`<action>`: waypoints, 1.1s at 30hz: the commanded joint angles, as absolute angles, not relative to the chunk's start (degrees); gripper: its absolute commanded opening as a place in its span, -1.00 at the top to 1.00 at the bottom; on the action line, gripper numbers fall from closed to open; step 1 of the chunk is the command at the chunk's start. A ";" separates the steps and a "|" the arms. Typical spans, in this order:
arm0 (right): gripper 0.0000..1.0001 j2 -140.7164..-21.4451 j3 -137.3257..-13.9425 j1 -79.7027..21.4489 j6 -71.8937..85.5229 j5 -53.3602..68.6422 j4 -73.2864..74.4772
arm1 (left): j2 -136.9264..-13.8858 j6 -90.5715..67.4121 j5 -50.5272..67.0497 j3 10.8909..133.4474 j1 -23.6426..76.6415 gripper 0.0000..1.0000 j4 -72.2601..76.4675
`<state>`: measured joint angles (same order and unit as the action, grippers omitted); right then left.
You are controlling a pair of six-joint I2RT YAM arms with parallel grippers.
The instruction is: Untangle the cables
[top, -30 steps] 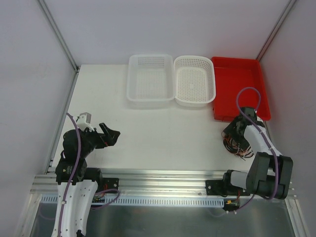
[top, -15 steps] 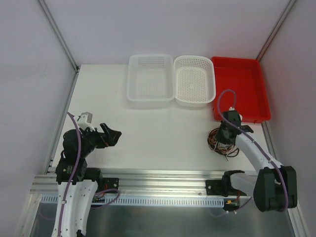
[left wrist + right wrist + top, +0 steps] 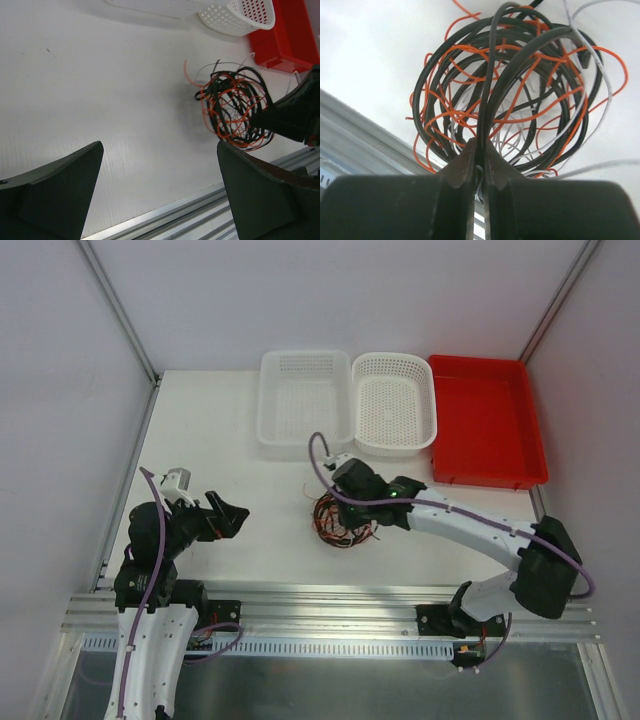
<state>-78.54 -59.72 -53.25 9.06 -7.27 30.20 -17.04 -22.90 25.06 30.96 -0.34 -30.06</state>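
The cables point(image 3: 340, 521) are one tangled ball of black, orange-red and white wires, near the middle of the white table. My right gripper point(image 3: 345, 502) reaches leftward over them and is shut on black strands of the bundle; in the right wrist view its jaws pinch the cables point(image 3: 520, 85) at the gripper point(image 3: 479, 150), the loops hanging beyond. My left gripper point(image 3: 228, 515) stands open at the left, well apart from the bundle. The left wrist view shows its gripper point(image 3: 160, 165) with nothing in it and the cables point(image 3: 235, 107) off to the right.
Two white perforated baskets point(image 3: 305, 410) point(image 3: 396, 405) and a red tray point(image 3: 490, 420) line the table's far side. An aluminium rail point(image 3: 320, 595) runs along the near edge. Grey walls close in left and right.
My right gripper shut on the cable bundle at the right edge and carried it leftward to the table's middle. The left arm has stayed put.
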 commanded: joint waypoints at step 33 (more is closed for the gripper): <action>-0.25 -70.40 -51.86 -60.03 12.39 -11.43 19.78 | -49.72 -45.34 7.39 29.97 35.93 -0.90 -12.84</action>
<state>-70.89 -52.77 -60.77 9.50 -10.39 24.82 -46.30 -41.56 14.31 27.92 32.88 -17.43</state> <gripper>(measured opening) 0.625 0.959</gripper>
